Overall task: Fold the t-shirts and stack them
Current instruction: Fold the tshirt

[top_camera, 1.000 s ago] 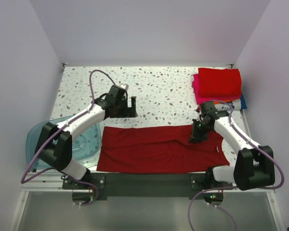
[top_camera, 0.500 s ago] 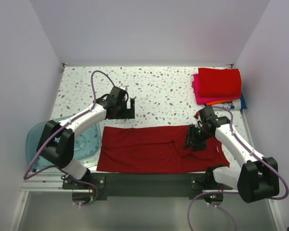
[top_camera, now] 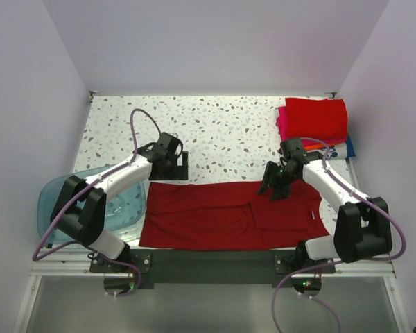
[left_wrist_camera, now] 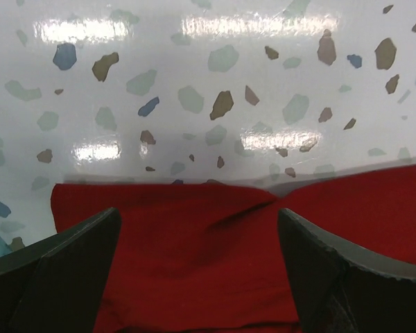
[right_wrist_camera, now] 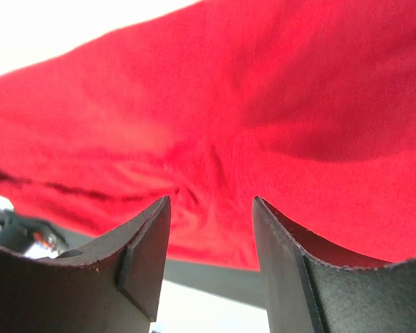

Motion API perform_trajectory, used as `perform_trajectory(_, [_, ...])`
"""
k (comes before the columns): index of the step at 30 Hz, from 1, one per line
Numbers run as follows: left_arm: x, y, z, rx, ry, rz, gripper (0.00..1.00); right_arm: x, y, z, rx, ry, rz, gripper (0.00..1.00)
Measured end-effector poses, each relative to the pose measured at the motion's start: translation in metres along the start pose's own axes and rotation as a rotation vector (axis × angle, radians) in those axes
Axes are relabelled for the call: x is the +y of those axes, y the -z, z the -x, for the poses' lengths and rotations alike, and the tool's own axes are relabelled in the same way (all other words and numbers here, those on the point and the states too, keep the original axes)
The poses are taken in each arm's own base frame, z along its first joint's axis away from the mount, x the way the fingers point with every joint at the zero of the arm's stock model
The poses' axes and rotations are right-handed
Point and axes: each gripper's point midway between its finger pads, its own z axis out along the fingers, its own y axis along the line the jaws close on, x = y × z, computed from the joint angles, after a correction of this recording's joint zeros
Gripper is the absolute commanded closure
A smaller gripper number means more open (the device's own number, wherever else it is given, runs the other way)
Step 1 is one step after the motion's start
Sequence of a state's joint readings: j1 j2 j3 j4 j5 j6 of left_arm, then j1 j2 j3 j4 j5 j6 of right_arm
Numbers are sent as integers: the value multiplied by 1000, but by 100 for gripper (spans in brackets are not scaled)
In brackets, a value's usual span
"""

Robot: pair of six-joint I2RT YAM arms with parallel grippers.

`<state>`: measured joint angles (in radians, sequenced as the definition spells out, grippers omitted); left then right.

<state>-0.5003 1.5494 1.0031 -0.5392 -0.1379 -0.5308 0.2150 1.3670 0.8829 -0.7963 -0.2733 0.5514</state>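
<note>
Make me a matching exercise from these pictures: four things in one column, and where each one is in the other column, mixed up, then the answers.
Column one
1. dark red t-shirt
2. bright red t-shirt
3. blue tub
4. left end effector

Column two
A. on top of the folded pile, far right corner
B. at the near left side, partly under the left arm
C. spread flat along the near edge, between the two arms
D. open, at the far left corner of the spread shirt

Pairs: 1-C, 2-A, 3-B, 4-D
</note>
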Motion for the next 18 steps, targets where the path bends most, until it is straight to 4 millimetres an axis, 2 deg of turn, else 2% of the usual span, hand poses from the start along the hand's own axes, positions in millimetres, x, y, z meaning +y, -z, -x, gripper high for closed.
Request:
perform_trajectory(4, [7,-2,-14,31,5,17,0,-4,-13,19,-28,-22,-30,44])
perform_trajectory(11, [12,-6,-34,78,27,23,0,-31,-35,47,-58,-135,-65,44])
perform_trajectory(14, [11,-7,-39,94,41,17,0,-46,-43,50,-57,-189,-74,44])
perform_trajectory(18, [12,-12,-43,108,44,22,0,-52,-44,54,-47,-258,-37,44])
